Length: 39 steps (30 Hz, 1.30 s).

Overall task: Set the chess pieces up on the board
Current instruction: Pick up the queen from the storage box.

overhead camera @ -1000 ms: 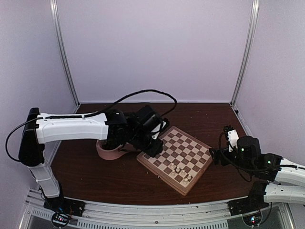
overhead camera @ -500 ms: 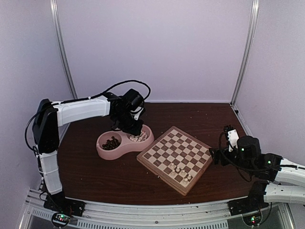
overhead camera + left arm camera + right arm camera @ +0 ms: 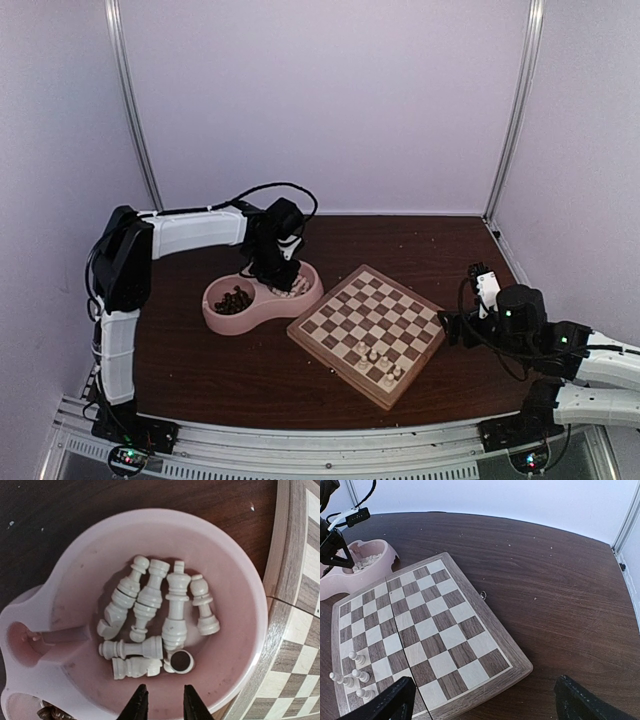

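The wooden chessboard (image 3: 368,322) lies at mid-table, with several cream-white pieces (image 3: 378,362) standing near its front corner; they also show in the right wrist view (image 3: 352,672). Several more white pieces (image 3: 150,620) lie on their sides in the right bowl of the pink dish (image 3: 215,318). My left gripper (image 3: 283,283) hangs just above that bowl, its jaws (image 3: 162,700) a little apart and empty, near a knight and an upturned piece. My right gripper (image 3: 450,327) is wide open and empty (image 3: 485,705), low beside the board's right corner (image 3: 520,667).
Dark brown pieces (image 3: 233,298) fill the dish's left bowl. The board's rim (image 3: 295,605) lies close against the dish's right side. The dark wood table (image 3: 560,580) is walled by white panels. A cable loops above the left arm (image 3: 280,190).
My left arm has swung back from the board's left corner to the pink dish and come down over the bowl of white pieces. The right arm has not moved.
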{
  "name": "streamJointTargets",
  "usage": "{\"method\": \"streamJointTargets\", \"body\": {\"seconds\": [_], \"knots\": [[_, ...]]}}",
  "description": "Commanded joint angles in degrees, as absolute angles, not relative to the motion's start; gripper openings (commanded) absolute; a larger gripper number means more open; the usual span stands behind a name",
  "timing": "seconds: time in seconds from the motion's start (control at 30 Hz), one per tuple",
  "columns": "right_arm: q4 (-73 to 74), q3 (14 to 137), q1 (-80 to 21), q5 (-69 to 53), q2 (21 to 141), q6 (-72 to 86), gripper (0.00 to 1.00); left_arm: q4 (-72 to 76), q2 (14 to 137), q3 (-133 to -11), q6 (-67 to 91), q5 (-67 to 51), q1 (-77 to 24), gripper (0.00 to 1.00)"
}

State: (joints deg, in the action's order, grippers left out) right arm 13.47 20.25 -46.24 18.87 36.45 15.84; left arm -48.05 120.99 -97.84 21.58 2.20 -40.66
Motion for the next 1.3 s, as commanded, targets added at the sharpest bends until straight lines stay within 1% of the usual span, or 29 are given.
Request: {"method": "streamJointTargets", "body": {"seconds": [0.0, 0.53, 0.67, 0.8, 1.07, 1.27], "knots": [[12.55, 21.1, -46.1, 18.55, 36.5, 16.0, 1.0, -46.63, 123.28, -100.92, 19.16, 3.43, -39.5, 0.26], [12.5, 21.18, -46.1, 18.61, 36.64, 16.0, 1.0, -47.2, 130.86, -105.13, 17.54, 4.25, -38.06, 0.27], [12.55, 21.18, -46.06, 18.66, 36.65, 16.0, 1.0, -47.69, 131.34, -105.45, 17.49, 4.33, -38.06, 0.23], [12.51, 21.18, -46.05, 18.66, 36.73, 16.0, 1.0, -48.06, 129.62, -104.97, 17.41, 4.16, -38.06, 0.15], [12.41, 21.2, -46.05, 18.53, 37.0, 16.0, 1.0, -47.18, 120.09, -100.32, 18.19, 3.24, -38.06, 0.13], [12.31, 21.27, -46.03, 18.47, 37.18, 16.0, 1.0, -46.08, 116.37, -97.62, 18.94, 2.43, -38.06, 0.13]]}}
